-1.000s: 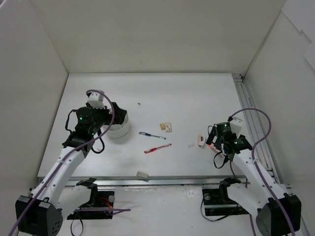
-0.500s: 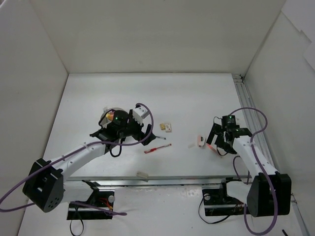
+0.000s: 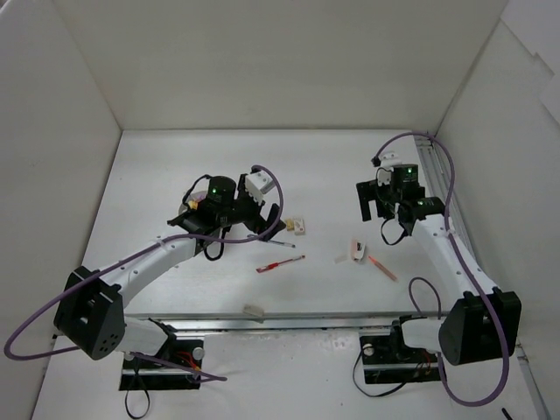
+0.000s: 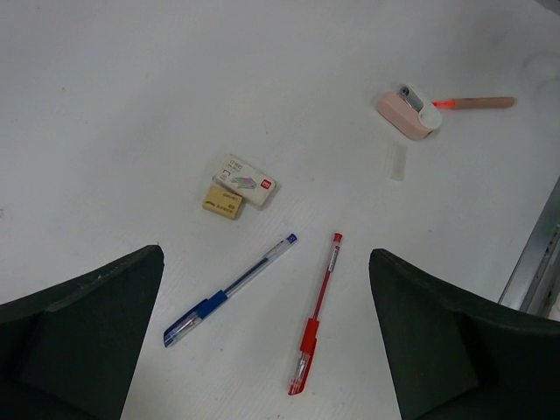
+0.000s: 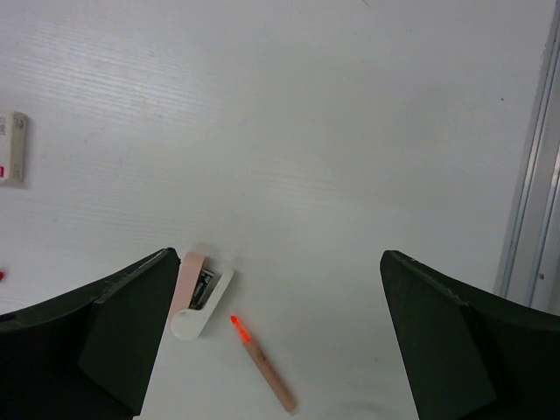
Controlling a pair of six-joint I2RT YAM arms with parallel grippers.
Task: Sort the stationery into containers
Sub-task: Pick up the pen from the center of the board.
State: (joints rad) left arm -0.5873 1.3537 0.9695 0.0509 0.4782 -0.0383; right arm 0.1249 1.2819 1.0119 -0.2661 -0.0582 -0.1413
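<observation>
Both hands are spread and hold nothing. Under the left hand (image 4: 265,255), a thin blue pen (image 4: 232,289) and a red pen (image 4: 315,315) lie apart on the table (image 4: 131,87), between its fingers. A white box (image 4: 245,179) touching a cream eraser (image 4: 223,201) lies just beyond the tips. Farther off are a pink block (image 4: 407,111) and an orange marker (image 4: 472,102). The right hand (image 5: 280,255) has those two just beside one of its fingers. Only the top view shows a pale flat piece at the table's front edge.

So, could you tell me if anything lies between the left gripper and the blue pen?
Nothing visible: the left gripper, jaws open, hangs over the blue pen; the red pen lies apart beside it.
</observation>
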